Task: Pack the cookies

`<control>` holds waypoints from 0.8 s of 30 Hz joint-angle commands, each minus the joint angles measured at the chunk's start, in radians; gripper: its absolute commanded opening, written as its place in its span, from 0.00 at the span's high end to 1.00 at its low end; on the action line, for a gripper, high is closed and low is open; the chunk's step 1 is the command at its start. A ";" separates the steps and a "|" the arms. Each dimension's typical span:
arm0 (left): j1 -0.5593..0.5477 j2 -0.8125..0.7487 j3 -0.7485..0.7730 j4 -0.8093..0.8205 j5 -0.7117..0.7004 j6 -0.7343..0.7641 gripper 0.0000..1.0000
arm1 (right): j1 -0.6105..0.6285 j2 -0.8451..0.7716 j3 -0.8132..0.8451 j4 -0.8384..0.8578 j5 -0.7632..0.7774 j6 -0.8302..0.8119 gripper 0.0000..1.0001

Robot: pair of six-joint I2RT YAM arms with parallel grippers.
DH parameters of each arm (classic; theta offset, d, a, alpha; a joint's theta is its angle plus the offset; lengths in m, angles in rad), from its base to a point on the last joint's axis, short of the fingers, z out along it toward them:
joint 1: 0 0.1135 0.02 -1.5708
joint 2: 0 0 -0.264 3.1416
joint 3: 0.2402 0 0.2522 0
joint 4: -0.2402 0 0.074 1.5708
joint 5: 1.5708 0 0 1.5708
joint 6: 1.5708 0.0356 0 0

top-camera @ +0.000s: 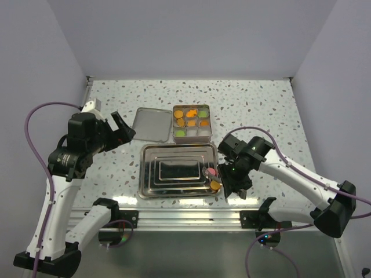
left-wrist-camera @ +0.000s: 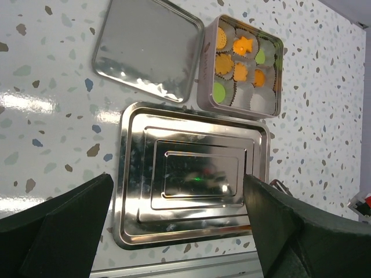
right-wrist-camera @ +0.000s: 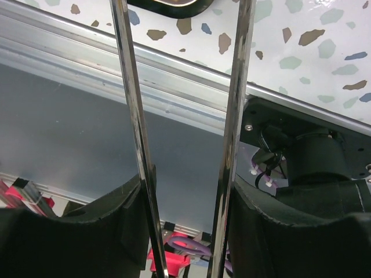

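Seven in, two to go, by the look of it. Shows about seven cookies (left-wrist-camera: 240, 72) in cups (left-wrist-camera: 255, 103) in the box (left-wrist-camera: 204, 69), two cups bare. Leaves a pink cookie (top-camera: 211, 172) and an orange cookie (top-camera: 215, 185) loose at the right edge of the tray (top-camera: 141, 174). Grips tongs (right-wrist-camera: 136, 145) in the right gripper (top-camera: 229, 178), tips near the pink cookie; contact impossible to tell. Hangs the left gripper (top-camera: 120, 128) wide and empty near the lid (top-camera: 152, 124).

On the speckled table (left-wrist-camera: 52, 75) lie a tray (left-wrist-camera: 130, 174), lid (left-wrist-camera: 145, 49) and tin (left-wrist-camera: 207, 75).
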 commanded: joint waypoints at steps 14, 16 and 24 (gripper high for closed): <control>-0.004 -0.052 0.005 0.004 -0.018 -0.021 0.00 | 0.035 0.072 -0.005 0.019 0.025 0.012 0.50; -0.004 -0.052 0.005 0.001 -0.021 -0.022 0.00 | 0.034 0.081 -0.003 0.024 0.023 0.010 0.50; -0.004 -0.057 0.009 -0.008 -0.031 -0.022 0.00 | 0.035 0.109 -0.005 0.036 0.018 -0.002 0.50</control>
